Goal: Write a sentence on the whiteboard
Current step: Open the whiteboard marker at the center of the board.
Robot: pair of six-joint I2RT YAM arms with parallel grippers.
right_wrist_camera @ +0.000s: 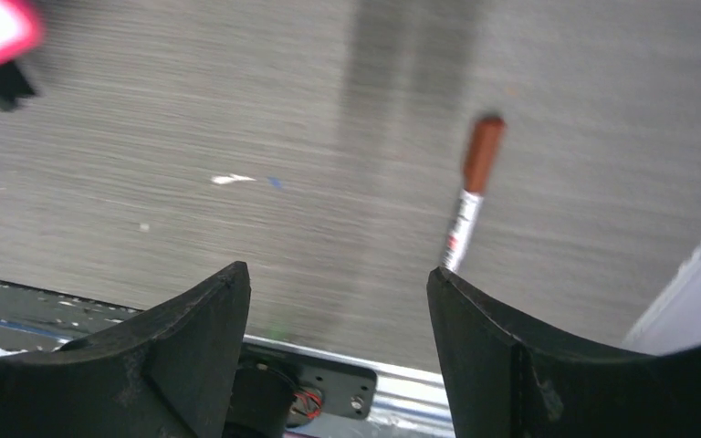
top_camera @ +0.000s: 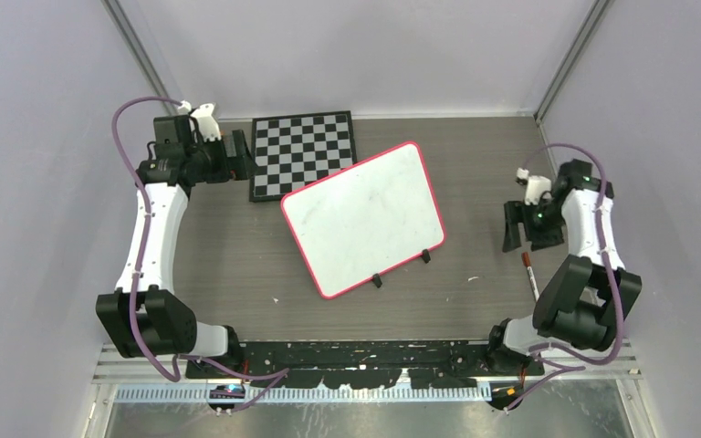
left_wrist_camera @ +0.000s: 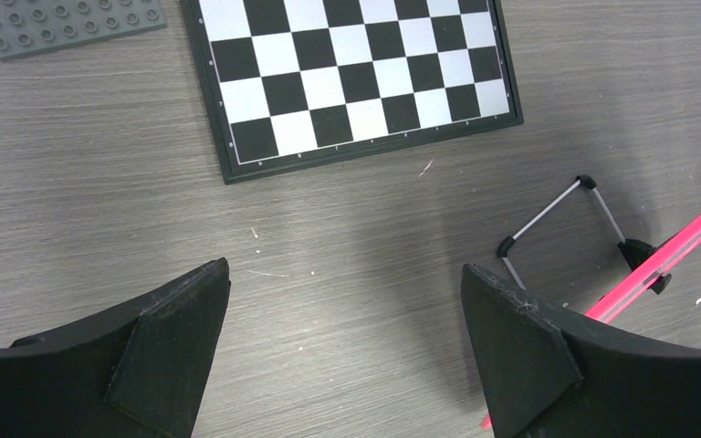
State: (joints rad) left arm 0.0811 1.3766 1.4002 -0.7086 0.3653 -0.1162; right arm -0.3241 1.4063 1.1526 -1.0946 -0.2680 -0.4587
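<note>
The whiteboard [top_camera: 365, 219] stands tilted mid-table on two black clip feet, pink-rimmed, its face plain white; no sentence is on it yet. In the left wrist view only the whiteboard's pink rim [left_wrist_camera: 666, 260] and wire stand [left_wrist_camera: 557, 214] show. A brown-capped marker [top_camera: 530, 276] lies on the table at the right, just nearer the front edge than my right gripper [top_camera: 528, 235]. My right gripper [right_wrist_camera: 338, 283] is open and holds nothing; the marker [right_wrist_camera: 470, 196] lies beyond its right fingertip. My left gripper [top_camera: 235, 155] hangs at the back left, and that gripper [left_wrist_camera: 345, 301] stands wide open over bare table.
A black-and-white checkered board [top_camera: 303, 153] lies behind the whiteboard, and the same checkered board [left_wrist_camera: 356, 73] is ahead of the left fingers. A grey studded plate [left_wrist_camera: 68, 23] lies to its left. The right wall [right_wrist_camera: 694, 292] is close to the marker.
</note>
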